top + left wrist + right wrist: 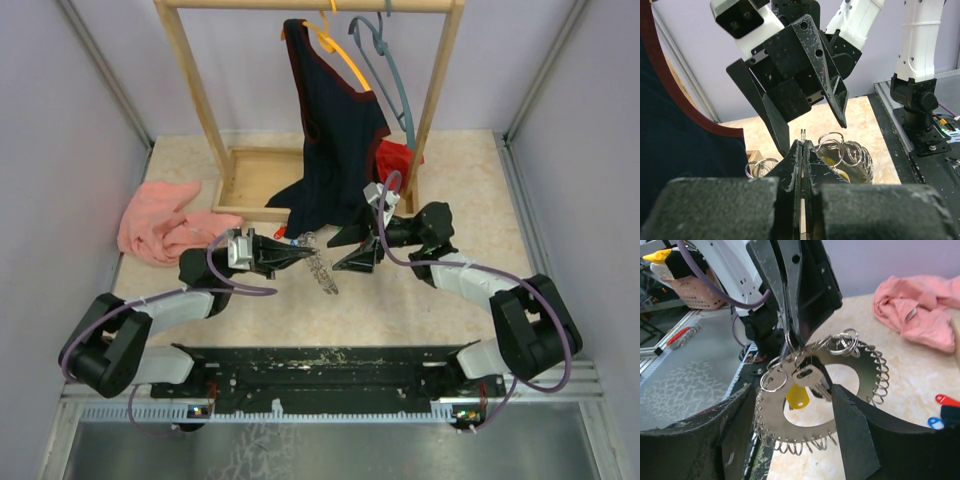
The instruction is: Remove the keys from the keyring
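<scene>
The keyring (860,371) is a flat grey metal ring with many small split rings along its edge. It hangs tilted above the table (420,310) between both grippers (322,270). A silver key (812,380) with a yellow tag (797,396) hangs from it. My left gripper (803,142) is shut on a small split ring at the keyring's rim; it also shows in the top view (304,255). My right gripper (792,405) is open, its fingers either side of the keyring's lower part and key (336,257). A red-tagged key (947,400) and a blue-tagged key (935,422) lie loose on the table.
A wooden clothes rack (200,95) with a dark garment (335,140) and hangers stands just behind the grippers. A pink cloth (160,225) lies at the left. A red cloth (395,160) lies by the rack's right post. Walls close in both sides.
</scene>
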Robot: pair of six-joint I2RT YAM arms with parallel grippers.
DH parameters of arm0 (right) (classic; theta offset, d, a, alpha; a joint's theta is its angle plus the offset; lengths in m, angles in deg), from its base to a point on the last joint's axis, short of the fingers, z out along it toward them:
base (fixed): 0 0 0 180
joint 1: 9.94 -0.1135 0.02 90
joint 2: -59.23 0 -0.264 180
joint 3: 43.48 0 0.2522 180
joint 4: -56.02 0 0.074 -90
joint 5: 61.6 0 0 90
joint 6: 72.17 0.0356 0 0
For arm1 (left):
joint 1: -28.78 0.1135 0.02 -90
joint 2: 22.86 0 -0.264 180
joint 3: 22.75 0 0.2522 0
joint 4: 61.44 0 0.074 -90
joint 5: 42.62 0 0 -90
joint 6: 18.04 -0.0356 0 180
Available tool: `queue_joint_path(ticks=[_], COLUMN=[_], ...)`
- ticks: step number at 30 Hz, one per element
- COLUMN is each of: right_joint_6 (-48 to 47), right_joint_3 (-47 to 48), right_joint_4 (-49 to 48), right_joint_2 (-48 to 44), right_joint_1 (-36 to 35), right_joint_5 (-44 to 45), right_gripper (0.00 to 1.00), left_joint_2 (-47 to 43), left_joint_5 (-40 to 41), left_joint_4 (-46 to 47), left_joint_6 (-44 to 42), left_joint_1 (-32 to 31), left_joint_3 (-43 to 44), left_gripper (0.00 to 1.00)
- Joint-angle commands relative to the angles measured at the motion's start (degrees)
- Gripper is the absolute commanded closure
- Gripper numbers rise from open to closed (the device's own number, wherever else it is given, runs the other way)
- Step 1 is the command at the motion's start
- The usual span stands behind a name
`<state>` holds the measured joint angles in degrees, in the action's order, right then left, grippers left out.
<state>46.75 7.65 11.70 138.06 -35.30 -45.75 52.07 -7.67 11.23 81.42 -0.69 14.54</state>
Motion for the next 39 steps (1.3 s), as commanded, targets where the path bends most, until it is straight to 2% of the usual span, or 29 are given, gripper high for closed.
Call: queue_joint_path(ticks=[1, 9, 13, 15, 21, 27, 39], right_joint_6=[3.0, -6.17, -16.11, -18.92, -16.49, -9.01, -10.04], right_joint_3=[1.44, 4.32, 6.93, 7.43, 6.45, 3.56, 2.3], right_joint_4=[-10.22, 6.38, 21.06, 24.17, 20.15, 7.12, 4.66], right_joint_2=[-0.53, -1.79, -2.05, -1.89, -1.21, -0.57, 0.93], right_joint_1=[-0.3, -0.3, -0.5, -1.19, -3.94, -4.56, -8.0], right_joint_5=[3.14, 0.37, 2.28, 2.7, 1.88, 3.16, 4.63], right_gripper=[0.39, 0.53, 0.56, 0.56, 0.56, 0.53, 0.52], left_joint_2=[0.1, -0.78, -0.76, -0.61, -1.0, -1.46, -2.95], left_joint_5=[0.59, 1.26, 1.04, 0.99, 0.99, 1.19, 0.53], left_joint_4=[16.1, 14.31, 15.06, 15.88, 16.11, 16.05, 16.05], left_joint_6=[2.35, 0.53, 1.32, 2.15, 2.9, 4.23, 6.92], left_joint_1=[0.18, 0.19, 0.19, 0.19, 0.2, 0.12, 0.03], left_joint_3=[0.16, -0.56, -0.21, -0.02, 0.44, 0.86, 2.31], left_gripper=[1.0, 1.0, 1.0, 1.0, 1.0, 1.0, 1.0])
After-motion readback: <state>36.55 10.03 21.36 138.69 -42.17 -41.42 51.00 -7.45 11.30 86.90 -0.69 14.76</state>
